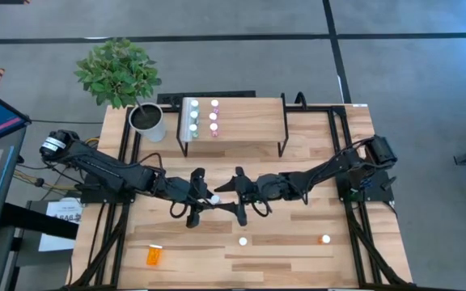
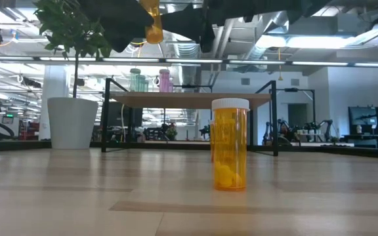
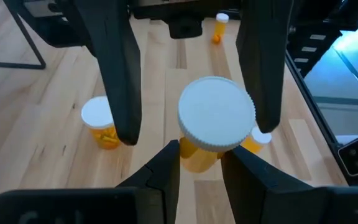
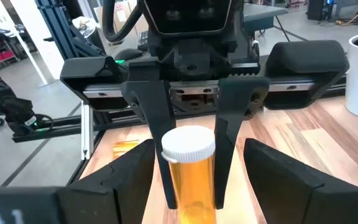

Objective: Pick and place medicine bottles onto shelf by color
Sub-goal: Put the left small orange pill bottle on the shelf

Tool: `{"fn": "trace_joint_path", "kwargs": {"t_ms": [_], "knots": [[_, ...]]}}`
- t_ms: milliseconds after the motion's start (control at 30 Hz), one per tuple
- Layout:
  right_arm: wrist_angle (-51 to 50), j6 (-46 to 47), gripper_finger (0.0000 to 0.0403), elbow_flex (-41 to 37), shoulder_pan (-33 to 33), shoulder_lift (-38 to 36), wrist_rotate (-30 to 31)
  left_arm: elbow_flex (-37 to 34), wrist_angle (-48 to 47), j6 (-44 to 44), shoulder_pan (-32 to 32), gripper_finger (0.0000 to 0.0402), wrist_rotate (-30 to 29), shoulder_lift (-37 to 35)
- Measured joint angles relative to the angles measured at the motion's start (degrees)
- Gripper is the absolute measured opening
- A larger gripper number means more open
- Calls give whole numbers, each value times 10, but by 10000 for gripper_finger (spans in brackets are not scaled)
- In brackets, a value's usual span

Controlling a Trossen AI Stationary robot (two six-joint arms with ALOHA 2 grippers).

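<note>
On the bench (image 1: 298, 259), taking the shelf (image 1: 249, 121) as the landmark and going left to right: a large orange bottle (image 1: 154, 255) lies on its side well in front of the shelf's left end, long axis across the boards. The left gripper (image 1: 203, 199) hovers in front of the shelf's left half, its fingers (image 3: 120, 93) closed on the body of an orange medicine bottle (image 3: 215, 124) that hangs clear of the wood, white cap toward the left wrist camera; in the right wrist view this bottle stands upright, cap on top. Facing it, just to the right, the right gripper (image 1: 237, 194) stands wide open around that same bottle without pressing on it. Farther forward of the shelf's middle an orange bottle (image 1: 243, 241) stands upright, cap up, and another (image 1: 325, 239) stands upright forward of its right end. On the shelf's left end, teal bottles (image 1: 192, 115) and pink bottles (image 1: 213, 116) stand upright in two short rows.
</note>
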Motion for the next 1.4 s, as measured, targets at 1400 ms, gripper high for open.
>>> {"fn": "trace_joint_path", "kwargs": {"t_ms": [1400], "knots": [[-4, -7, 159, 0, 0, 0, 0, 0, -7, -10, 0, 114, -43, 0]]}}
